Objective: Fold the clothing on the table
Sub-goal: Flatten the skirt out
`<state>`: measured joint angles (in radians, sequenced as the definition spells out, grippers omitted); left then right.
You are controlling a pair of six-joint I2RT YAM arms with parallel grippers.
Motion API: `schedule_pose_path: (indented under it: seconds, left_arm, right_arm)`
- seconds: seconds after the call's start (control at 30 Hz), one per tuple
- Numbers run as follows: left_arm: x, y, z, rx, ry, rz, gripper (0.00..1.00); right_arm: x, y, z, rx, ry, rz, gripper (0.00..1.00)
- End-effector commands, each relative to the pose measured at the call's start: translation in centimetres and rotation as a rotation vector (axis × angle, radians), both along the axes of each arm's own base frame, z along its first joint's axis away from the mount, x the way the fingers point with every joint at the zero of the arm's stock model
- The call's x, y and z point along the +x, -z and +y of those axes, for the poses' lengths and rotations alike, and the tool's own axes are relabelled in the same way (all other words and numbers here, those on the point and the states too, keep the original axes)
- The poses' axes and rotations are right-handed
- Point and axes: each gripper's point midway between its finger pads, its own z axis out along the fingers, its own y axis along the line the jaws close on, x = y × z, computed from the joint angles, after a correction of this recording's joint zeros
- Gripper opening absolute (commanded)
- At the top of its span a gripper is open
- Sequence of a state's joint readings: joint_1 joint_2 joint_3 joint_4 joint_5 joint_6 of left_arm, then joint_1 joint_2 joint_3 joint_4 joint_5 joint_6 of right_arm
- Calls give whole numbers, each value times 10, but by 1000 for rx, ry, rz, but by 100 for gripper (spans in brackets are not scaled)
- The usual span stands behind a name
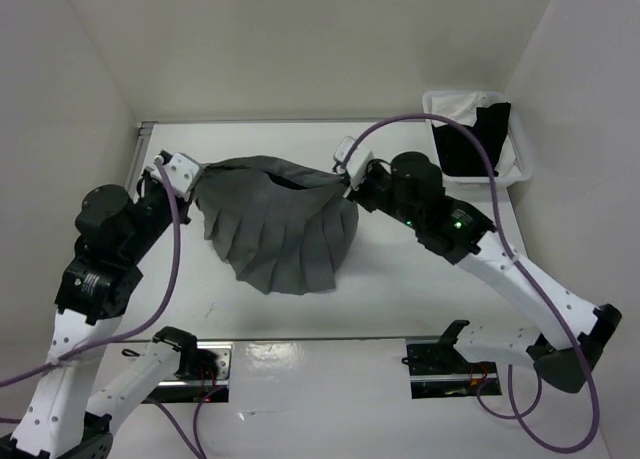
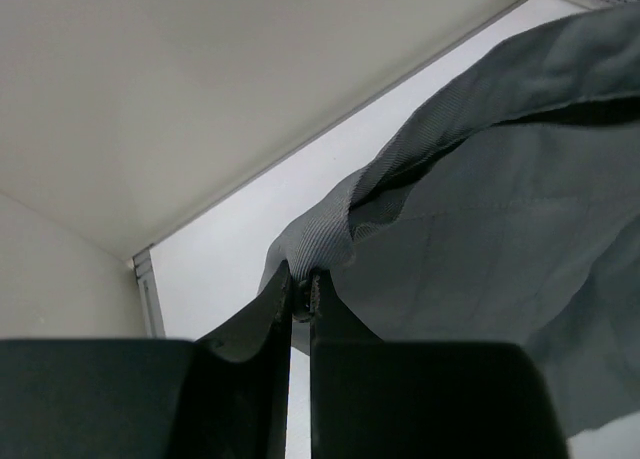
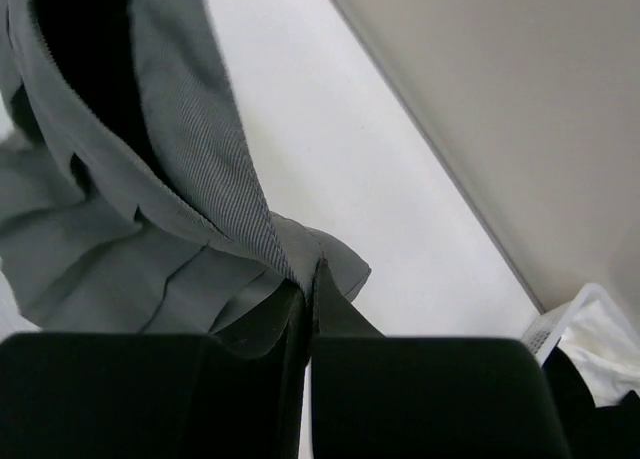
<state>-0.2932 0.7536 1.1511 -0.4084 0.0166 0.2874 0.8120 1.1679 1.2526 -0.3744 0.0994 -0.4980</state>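
One skirt [image 1: 280, 229], one table [image 1: 400, 289], two grippers [image 1: 193, 184] [image 1: 345, 185], one basket [image 1: 519, 169] (one black garment [image 1: 470, 149], one white garment [image 1: 456, 106]).

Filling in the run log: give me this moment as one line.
phase: skirt held up by waistband | left fingers: shut on skirt | right fingers: shut on skirt | hem: above table

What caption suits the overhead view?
Left end effector and right end effector hold the pleated skirt by its waistband over the table.

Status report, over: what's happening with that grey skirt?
Both shut: left end effector and right end effector on opposite waistband ends. Skirt stretched between, pleats fanning above table. Basket apart, far right.
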Motion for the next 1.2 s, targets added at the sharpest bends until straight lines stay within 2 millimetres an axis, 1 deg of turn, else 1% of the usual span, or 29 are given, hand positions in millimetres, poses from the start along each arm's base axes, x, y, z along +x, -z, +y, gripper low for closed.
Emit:
schedule_pose_path:
  seconds: [0.0,0.03,0.07,0.13,0.17,0.2,0.23,0.27,0.3,0.33,0.37,0.43,0.57,0.6,0.67,0.7,0.73,0.77,0.83,0.87,0.9,0.93,0.97,1.0,1.03,1.07,1.1,1.13,1.17]
  left_arm:
    - [-34,-33,-12,47,147,-83,4]
    - [-44,-32,-10,55,162,-79,4]
    - [-51,-33,-13,68,193,-83,4]
    - [-66,-36,-12,91,218,-94,4]
    - [-69,-32,-15,91,244,-79,4]
    - [-77,-32,-13,106,249,-80,3]
    - [-85,-38,-13,116,262,-102,3]
    - [-87,-33,-16,116,282,-79,3]
    - [-94,-38,-16,121,296,-98,3]
    - [-98,-40,-17,131,310,-106,2]
    - [-101,-36,-20,130,329,-87,2]
    - [-104,-38,-20,136,338,-103,2]
    - [-110,-30,-26,142,381,-77,2]
    - [-115,-32,-29,139,405,-79,2]
    - [-121,-26,-32,155,440,-59,2]
    - [-126,-29,-34,152,461,-64,2]
    - [-131,-26,-33,160,463,-59,2]
    - [-133,-29,-34,159,473,-69,2]
    - [-135,-27,-35,157,483,-61,2]
    - [-131,-26,-36,157,484,-48,2]
    - [-132,-26,-37,155,493,-49,2]
    - [-125,-22,-39,154,495,-23,2]
    - [-123,-27,-39,155,494,-34,3]
    - [-118,-27,-41,147,493,-25,3]
    - [-110,-28,-41,148,485,-9,3]
    - [-109,-30,-43,138,493,-3,3]
    - [-109,-33,-43,138,493,2,3]
    - [-111,-46,-43,138,491,-29,3]
    - [-115,-49,-42,138,491,-32,3]
  right_arm:
    - [-26,-68,-16,152,-86,-65,0]
    - [-35,-85,-25,183,-98,-96,0]
    - [-41,-90,-28,192,-128,-95,0]
    - [-55,-109,-38,231,-154,-120,0]
    - [-61,-112,-40,243,-178,-111,0]
    - [-65,-120,-43,254,-188,-124,0]
    - [-73,-120,-44,262,-206,-114,0]
    - [-77,-129,-47,271,-229,-124,0]
    - [-82,-130,-49,281,-242,-120,0]
    - [-89,-136,-53,289,-255,-131,0]
    - [-93,-140,-52,295,-289,-135,0]
    - [-105,-142,-55,312,-317,-127,0]
    - [-112,-134,-53,299,-353,-88,0]
    - [-118,-136,-51,301,-380,-85,0]
    - [-126,-133,-50,295,-414,-58,0]
    - [-131,-136,-50,292,-440,-65,0]
    - [-135,-137,-50,293,-454,-63,0]
    - [-137,-137,-49,294,-468,-60,0]
    - [-141,-138,-47,295,-491,-57,0]
    - [-138,-135,-45,292,-489,-47,0]
    - [-134,-135,-47,290,-467,-50,0]
    - [-126,-130,-44,285,-450,-40,0]
    - [-117,-130,-42,283,-432,-42,0]
    - [-104,-122,-43,271,-381,-27,0]
    - [-99,-120,-40,267,-369,-25,0]
    - [-89,-110,-36,252,-351,5,0]
    - [-88,-110,-37,247,-352,-2,0]
    - [-83,-109,-36,246,-339,-5,0]
    - [-83,-109,-36,246,-339,-6,0]
